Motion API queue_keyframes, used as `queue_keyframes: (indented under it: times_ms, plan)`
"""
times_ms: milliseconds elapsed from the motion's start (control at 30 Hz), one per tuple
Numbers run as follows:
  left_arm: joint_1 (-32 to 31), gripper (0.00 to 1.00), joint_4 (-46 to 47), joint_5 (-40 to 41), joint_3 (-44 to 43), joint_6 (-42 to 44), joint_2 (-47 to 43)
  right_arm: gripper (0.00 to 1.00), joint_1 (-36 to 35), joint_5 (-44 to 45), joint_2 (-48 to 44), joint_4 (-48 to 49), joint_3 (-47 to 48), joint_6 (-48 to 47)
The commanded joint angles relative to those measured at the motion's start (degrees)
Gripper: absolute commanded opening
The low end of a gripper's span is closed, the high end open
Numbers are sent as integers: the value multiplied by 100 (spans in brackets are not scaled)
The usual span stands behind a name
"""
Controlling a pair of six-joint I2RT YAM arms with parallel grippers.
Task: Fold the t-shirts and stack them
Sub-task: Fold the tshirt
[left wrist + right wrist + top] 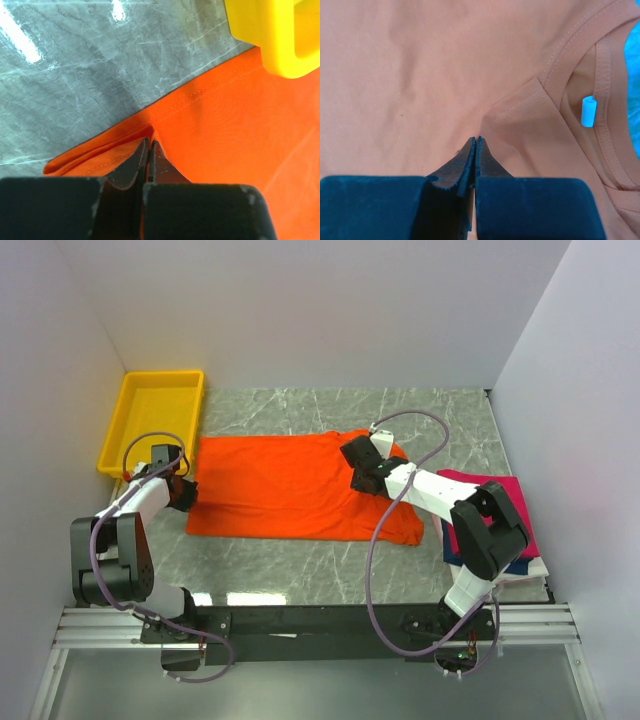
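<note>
A bright orange t-shirt [290,485] lies spread flat across the middle of the marble table. My left gripper [188,496] sits at the shirt's left edge. In the left wrist view it [150,143] is shut on a raised pinch of the hem [200,95]. My right gripper [357,478] is over the shirt's right part near the collar. The right wrist view shows it [476,140] shut on puckered orange cloth beside the collar [600,60] and its white tag [588,111]. A magenta-pink t-shirt [505,502] tops a folded stack with navy and white layers [528,566] at the right.
A yellow plastic tray [150,420] stands at the back left, just beyond the left gripper, and its corner [270,35] shows close in the left wrist view. White walls close in the table on three sides. Bare marble [300,570] lies in front of the shirt.
</note>
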State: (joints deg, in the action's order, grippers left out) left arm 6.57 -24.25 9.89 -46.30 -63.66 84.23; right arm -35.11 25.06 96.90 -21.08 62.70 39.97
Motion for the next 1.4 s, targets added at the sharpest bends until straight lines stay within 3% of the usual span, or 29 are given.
queue_keyframes:
  times_ms: [0, 1367]
  plan:
    - [38, 1, 131, -5, -230, 108, -64, 0, 48, 298, -119, 69, 199, 29]
    - [292, 1, 403, -303, -72, 134, -319, 0, 154, 368, -171, 174, -20, 99]
